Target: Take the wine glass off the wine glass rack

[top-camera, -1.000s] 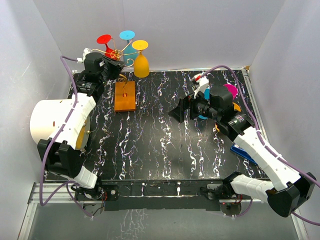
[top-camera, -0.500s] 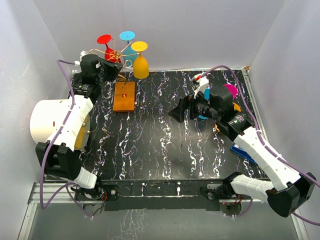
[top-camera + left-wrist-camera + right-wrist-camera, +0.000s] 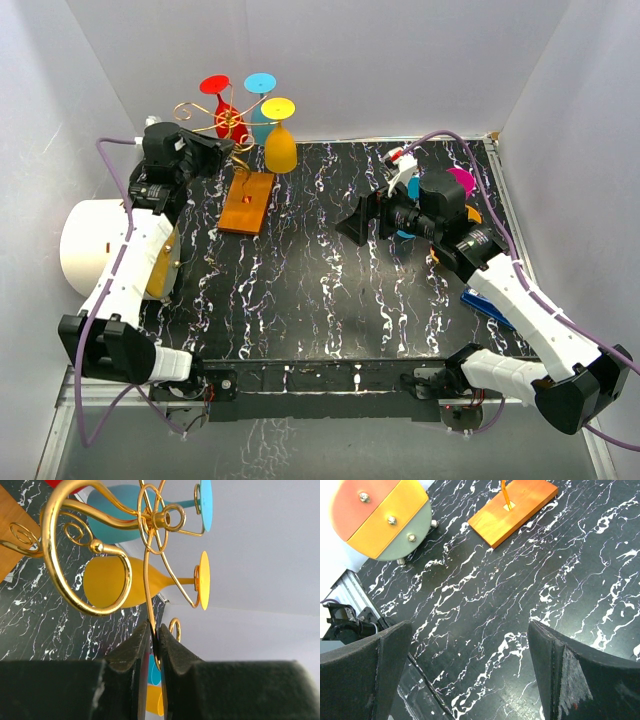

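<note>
The wine glass rack, gold wire on an orange-brown wooden base, stands at the back left of the table. Three upside-down glasses hang on it: red, blue and yellow. My left gripper is at the rack's left side. In the left wrist view the left gripper is shut on a thin gold wire arm, with the yellow glass and blue glass just beyond. My right gripper is open and empty mid-table, and its wrist view shows the wooden base ahead.
A white cylinder with an orange, yellow and grey end face lies at the left edge. Magenta, cyan and orange pieces sit behind the right arm. A blue object lies at the right. White walls close the back and sides.
</note>
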You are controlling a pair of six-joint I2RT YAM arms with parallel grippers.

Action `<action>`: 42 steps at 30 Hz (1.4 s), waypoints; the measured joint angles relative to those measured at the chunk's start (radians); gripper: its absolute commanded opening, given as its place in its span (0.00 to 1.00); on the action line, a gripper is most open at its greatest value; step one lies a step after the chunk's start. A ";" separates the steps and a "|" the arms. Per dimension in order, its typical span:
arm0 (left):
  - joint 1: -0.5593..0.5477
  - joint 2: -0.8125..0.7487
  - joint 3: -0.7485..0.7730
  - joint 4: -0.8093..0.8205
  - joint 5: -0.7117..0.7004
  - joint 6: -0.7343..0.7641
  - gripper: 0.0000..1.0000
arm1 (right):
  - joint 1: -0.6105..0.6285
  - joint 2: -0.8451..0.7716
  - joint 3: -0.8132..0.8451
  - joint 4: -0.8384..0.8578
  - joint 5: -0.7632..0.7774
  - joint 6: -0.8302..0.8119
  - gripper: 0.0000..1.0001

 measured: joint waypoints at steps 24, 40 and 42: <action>0.055 -0.223 -0.071 -0.079 0.119 0.011 0.32 | 0.000 0.018 -0.032 0.043 -0.037 0.056 0.98; 0.055 -0.322 -0.040 -0.270 0.277 0.268 0.85 | -0.001 0.355 0.151 0.292 -0.011 0.481 0.97; 0.055 -0.354 -0.038 -0.309 0.293 0.309 0.88 | -0.003 0.411 0.203 0.330 0.001 0.540 0.96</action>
